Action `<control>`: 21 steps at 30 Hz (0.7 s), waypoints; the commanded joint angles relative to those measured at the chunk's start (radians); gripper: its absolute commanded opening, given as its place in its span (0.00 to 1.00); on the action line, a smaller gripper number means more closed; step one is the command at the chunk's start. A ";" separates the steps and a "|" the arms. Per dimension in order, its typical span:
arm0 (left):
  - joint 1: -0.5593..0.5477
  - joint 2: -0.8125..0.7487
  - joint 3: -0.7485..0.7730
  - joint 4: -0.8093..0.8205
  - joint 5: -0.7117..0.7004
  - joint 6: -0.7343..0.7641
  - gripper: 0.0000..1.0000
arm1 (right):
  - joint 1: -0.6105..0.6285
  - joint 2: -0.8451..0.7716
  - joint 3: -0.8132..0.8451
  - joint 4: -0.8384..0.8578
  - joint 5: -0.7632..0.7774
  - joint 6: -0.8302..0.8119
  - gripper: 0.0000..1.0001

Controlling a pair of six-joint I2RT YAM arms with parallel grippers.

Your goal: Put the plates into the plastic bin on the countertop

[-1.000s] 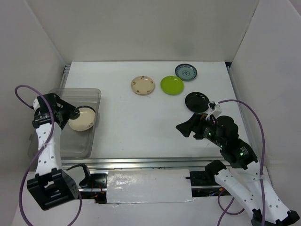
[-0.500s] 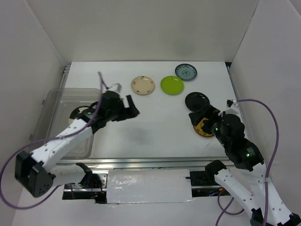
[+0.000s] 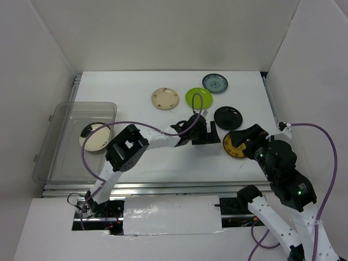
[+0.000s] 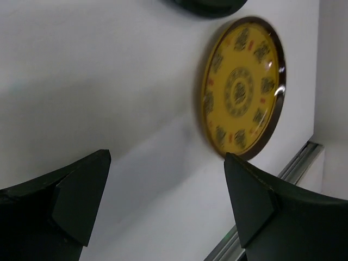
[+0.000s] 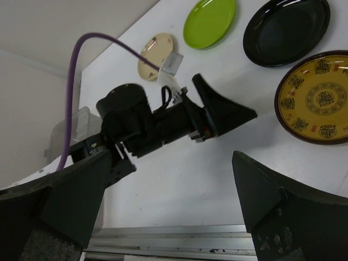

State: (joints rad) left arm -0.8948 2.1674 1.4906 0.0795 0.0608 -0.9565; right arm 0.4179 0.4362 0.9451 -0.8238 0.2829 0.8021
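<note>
A yellow plate with a brown rim (image 3: 234,148) lies on the countertop (image 3: 157,152) at the front right; it also shows in the left wrist view (image 4: 243,87) and the right wrist view (image 5: 318,98). My left gripper (image 3: 209,134) is open and empty, stretched across just left of it. My right gripper (image 3: 249,137) is open and empty, raised over the plate's right side. A black plate (image 3: 228,117), a lime green plate (image 3: 199,98), a teal plate (image 3: 215,83) and a cream plate (image 3: 165,98) lie further back. The plastic bin (image 3: 65,163) at the left holds one cream plate (image 3: 95,136).
White walls enclose the countertop on three sides. A metal rail (image 3: 163,187) runs along the front edge, also seen in the right wrist view (image 5: 217,247). The left arm (image 3: 157,138) and its purple cable lie across the middle.
My left arm has swung from the bin across to the right, ending beside the yellow plate. My right gripper has drawn back to the right, and the yellow plate now shows on the countertop.
</note>
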 commanded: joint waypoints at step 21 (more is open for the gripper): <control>-0.056 0.332 0.321 -0.021 0.051 -0.108 0.36 | -0.008 -0.076 -0.034 0.014 -0.086 -0.027 1.00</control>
State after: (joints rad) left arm -0.9333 2.4573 1.8389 0.1093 0.0853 -1.0801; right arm 0.4160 0.3672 0.9218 -0.8307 0.2073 0.7918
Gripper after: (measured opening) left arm 0.358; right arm 0.998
